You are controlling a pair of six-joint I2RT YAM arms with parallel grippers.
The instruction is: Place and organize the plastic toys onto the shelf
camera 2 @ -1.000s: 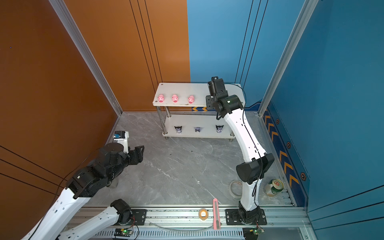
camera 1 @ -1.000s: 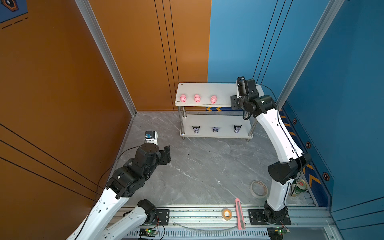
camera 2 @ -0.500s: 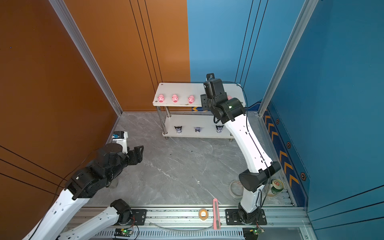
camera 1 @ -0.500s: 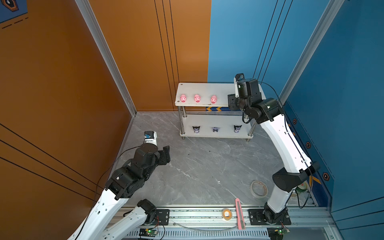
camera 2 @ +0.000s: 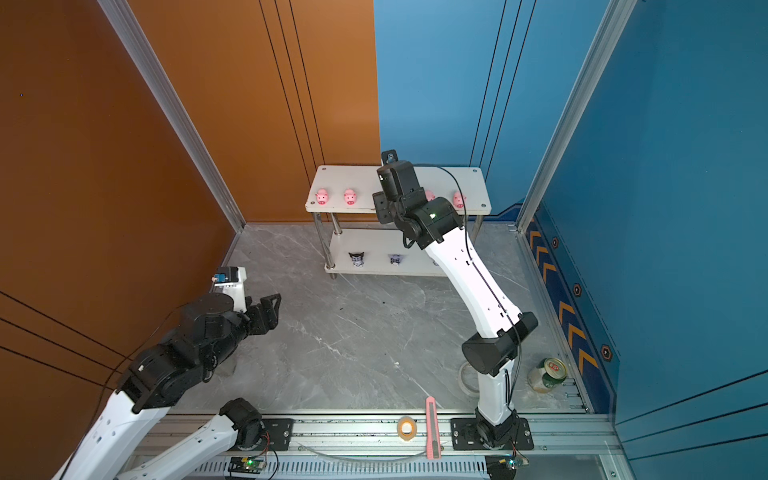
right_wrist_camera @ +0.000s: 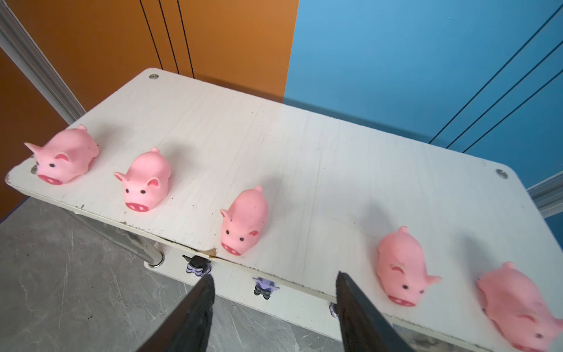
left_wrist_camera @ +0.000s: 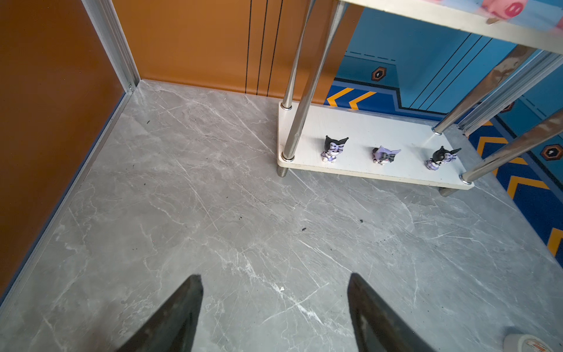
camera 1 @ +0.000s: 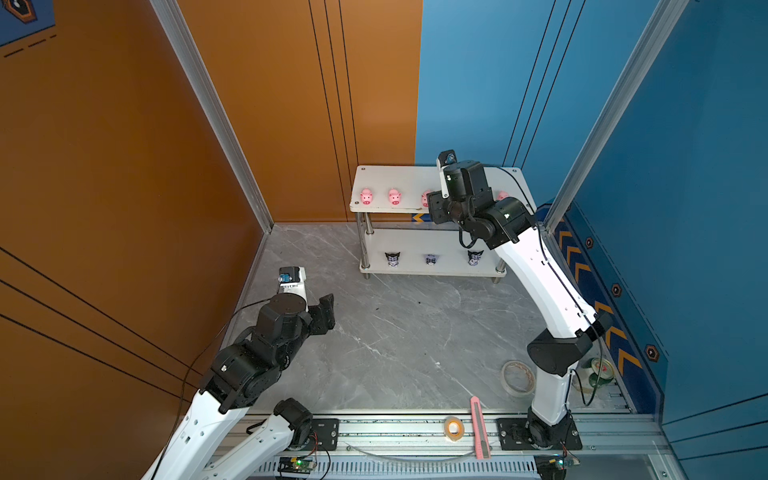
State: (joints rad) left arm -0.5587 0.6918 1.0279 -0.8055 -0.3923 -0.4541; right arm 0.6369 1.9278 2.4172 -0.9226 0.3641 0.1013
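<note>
Aluminium rail (camera 1: 395,428) at the near edge carries both arm bases, a small roll of tape (camera 1: 454,428) and a long pink utility knife (camera 1: 478,428) lying just beside the roll. Beyond it, on the grey marble-patterned floor (left_wrist_camera: 213,213), a clear tape roll (camera 1: 517,376) lies by the right arm's base, with a green-topped can (camera 2: 550,374) near the blue wall. Left gripper (left_wrist_camera: 274,275) hangs low over bare floor at the orange-wall side, jaws spread and nothing between them, well apart from the shelf (camera 1: 432,272). The shelf stands at the far end against the back wall. On its lower board (left_wrist_camera: 380,128), three white-and-purple figurines (left_wrist_camera: 384,155) stand in a spaced row near the front edge, none touching another. On its upper board (right_wrist_camera: 304,152), five pink pig figures (right_wrist_camera: 243,225) stand in a row along the front edge, snouts toward the arms. Three are evenly spaced toward the orange side, then comes a wider gap, then two closer together toward the blue side. Right gripper (right_wrist_camera: 274,274) hovers at the front edge of the upper board, facing that gap. Its jaws are spread and empty, and its fingers (right_wrist_camera: 359,304) touch no pig.
</note>
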